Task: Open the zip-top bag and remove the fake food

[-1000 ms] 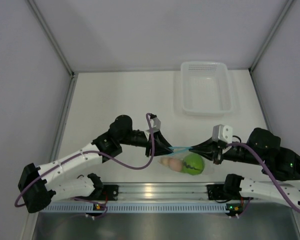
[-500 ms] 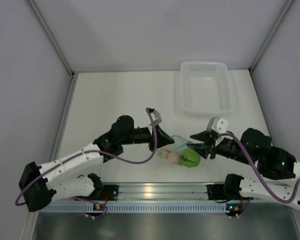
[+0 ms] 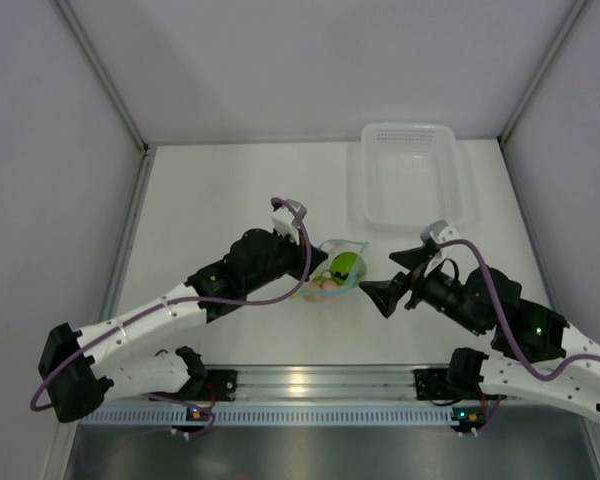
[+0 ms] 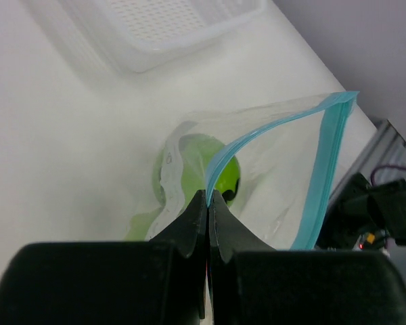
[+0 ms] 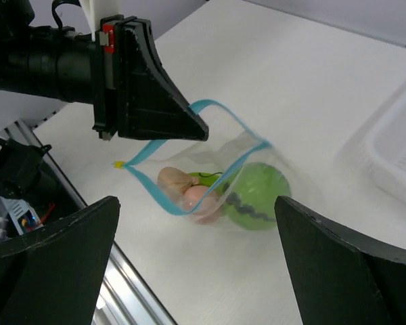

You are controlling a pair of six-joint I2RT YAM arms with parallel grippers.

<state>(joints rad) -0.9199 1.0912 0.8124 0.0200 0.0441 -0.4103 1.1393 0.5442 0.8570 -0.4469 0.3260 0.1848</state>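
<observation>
Left pincer (image 4: 208, 200): closed tight on one lip of the blue zip strip (image 4: 321, 169), with nothing else in its grip. It sits on the side of the bag away from the basket.
Zip-top bag (image 5: 216, 179): on the tabletop (image 3: 210, 200), off the basket's near-left corner and apart from it. It lies between the two pincers, with its pinched lip raised. Whether its bottom rests on the tabletop or hangs just above it cannot be told.
Mouth: the zip strip forms an open loop, so the bag looks unzipped. The free lip sags away from the held one.
Fake food (image 3: 342, 268): inside the bag, low down. The green ball (image 5: 257, 196) lies on the basket side and the peach pieces (image 5: 179, 183) on the side away from the basket.
Right pincer (image 5: 196, 203): fingers spread wide and holding nothing. It is near the bag, on the near side of the basket.
Basket (image 3: 410, 180): far-right of the bag, and nothing shows in it.
Key relation: the bag's mouth gapes toward the right pincer. The loop's long axis runs across that pincer's line of approach.
Judgement: opening looks done and removal has not started. The free right arm is the one placed to reach in or to take the bag's bottom, and the green ball is the piece nearer the basket.
</observation>
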